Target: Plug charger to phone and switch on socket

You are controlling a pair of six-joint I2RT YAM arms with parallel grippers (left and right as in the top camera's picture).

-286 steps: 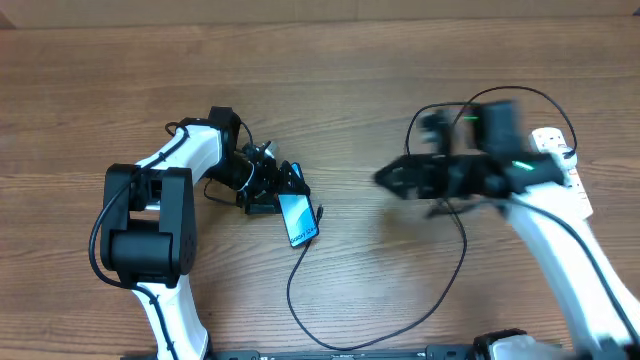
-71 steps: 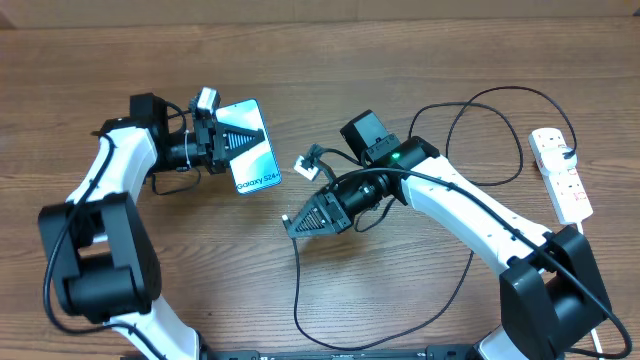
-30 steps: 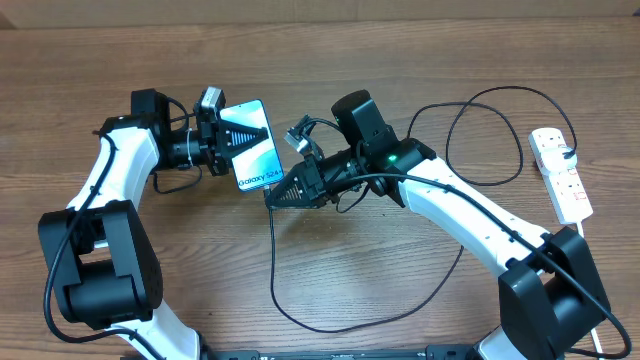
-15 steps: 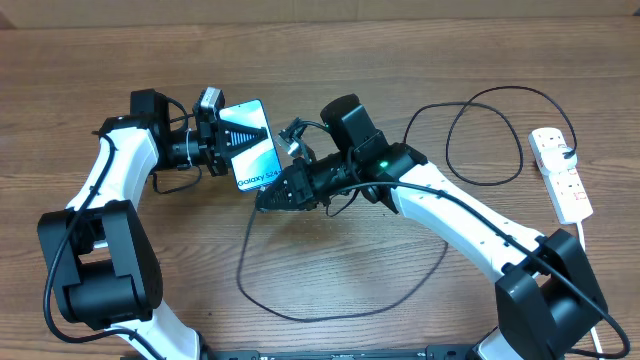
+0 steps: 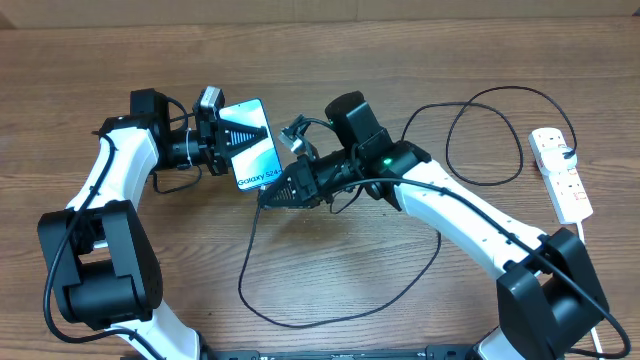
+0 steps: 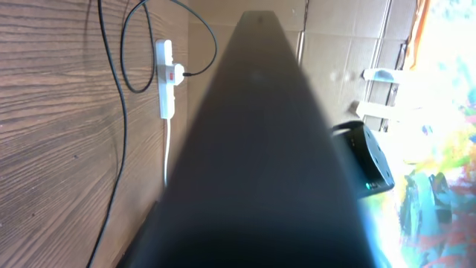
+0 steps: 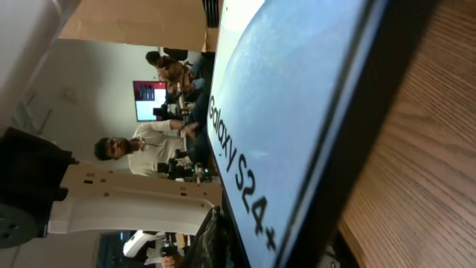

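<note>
**Phone gripped, plug end at its lower edge**

Holds the phone (image 5: 256,160) left of the table's (image 5: 330,60) centre, screen up, in the left gripper (image 5: 243,138), fingers clamped across its upper half; bends the left arm up from its base, forearm turned right; stretches the right arm far leftward, wrist angled down; sets the right gripper (image 5: 270,197) just beside the "Galaxy S24" end, pinched on the charger (image 5: 300,318); hides the plug tip; trails the cable in loops to the socket (image 5: 560,172) at the right edge.
</note>
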